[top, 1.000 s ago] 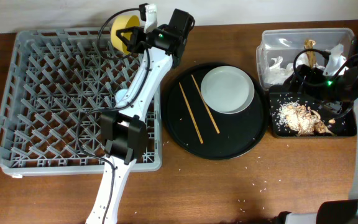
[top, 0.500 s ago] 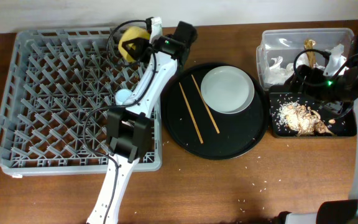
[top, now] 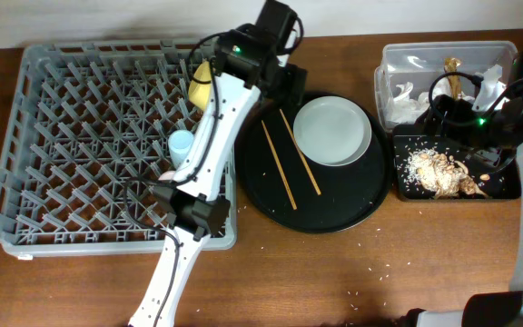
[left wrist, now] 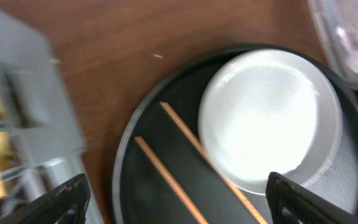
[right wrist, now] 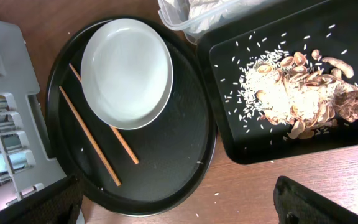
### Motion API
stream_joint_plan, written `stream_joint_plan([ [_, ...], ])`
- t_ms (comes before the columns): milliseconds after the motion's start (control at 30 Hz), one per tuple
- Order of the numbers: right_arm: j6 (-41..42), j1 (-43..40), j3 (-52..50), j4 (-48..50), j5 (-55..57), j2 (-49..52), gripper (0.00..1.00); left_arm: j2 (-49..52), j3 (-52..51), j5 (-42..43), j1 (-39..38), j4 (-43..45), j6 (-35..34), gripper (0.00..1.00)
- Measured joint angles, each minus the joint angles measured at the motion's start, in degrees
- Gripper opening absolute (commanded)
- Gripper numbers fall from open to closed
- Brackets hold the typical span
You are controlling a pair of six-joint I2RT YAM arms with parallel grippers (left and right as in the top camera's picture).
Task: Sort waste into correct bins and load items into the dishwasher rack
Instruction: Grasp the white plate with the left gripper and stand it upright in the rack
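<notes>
Left hand: the left hand [left wrist: 179, 200] hovers over the large round black tray [top: 271, 207]. Its fingers are spread wide and nothing is between them. In the overhead view it sits at upper centre, just right of the rack's top right corner.
Right hand: the right hand [right wrist: 180, 206] hangs at the right of the overhead frame, above where the two bins meet. Its fingers are wide apart and it is empty.
Rack: a large square grey plastic rack with upright pegs [top: 71, 136] fills the left of the overhead frame.
Bowl: a yellow bowl [top: 201, 84] stands on edge among the pegs in the rack's upper right corner, just beside the left arm and clear of the hand.
Cup: a small blue cup [top: 181, 143] sits in the rack below the bowl, near the right wall.
Plate: a pale grey-white round plate [top: 332, 132] lies in the upper right part of the round tray.
Chopsticks: two thin wooden chopsticks [top: 280, 168] lie slanted and parallel on the round tray, left of the plate. The right one runs close along the plate's rim.
Tub: a clear plastic rectangular tub [top: 425, 50] at upper right holds crumpled white paper napkins [top: 407, 95] and a brown stick-like scrap [top: 454, 74].
Black bin: a shallow black rectangular tray [top: 407, 189] lies just below the tub, holding tan-brown food scraps with rice-like crumbs [top: 443, 171].
Counter: the brown wooden counter [top: 352, 282] carries a few pale crumbs below the round tray.
</notes>
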Motion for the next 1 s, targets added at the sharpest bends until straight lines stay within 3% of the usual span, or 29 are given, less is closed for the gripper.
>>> stream_joint_plan([
  [233, 0.0, 0.0, 0.0, 1.1, 0.0, 0.0, 0.99, 11.7, -1.2, 3.0, -6.0, 4.0, -0.4, 0.55],
  [333, 0.0, 0.0, 0.0, 1.1, 0.0, 0.0, 0.99, 13.5, -1.4, 0.9, -6.0, 4.6, -0.9, 0.48],
  [433, 0.0, 0.0, 0.0, 1.1, 0.0, 0.0, 0.98, 15.5, -1.4, 0.5, -6.0, 5.5, -1.3, 0.27],
  [500, 0.0, 0.0, 0.0, 1.1, 0.0, 0.0, 0.98, 16.9, -1.4, 0.2, -6.0, 5.9, -1.6, 0.26],
  [600, 0.0, 0.0, 0.0, 1.1, 0.0, 0.0, 0.99, 17.0, -1.4, 0.1, -5.9, 6.1, -1.7, 0.05],
  [1000, 0.0, 0.0, 0.0, 1.1, 0.0, 0.0, 0.99, 16.9, -0.5, 0.0, -6.0, 6.0, -2.0, 0.01],
])
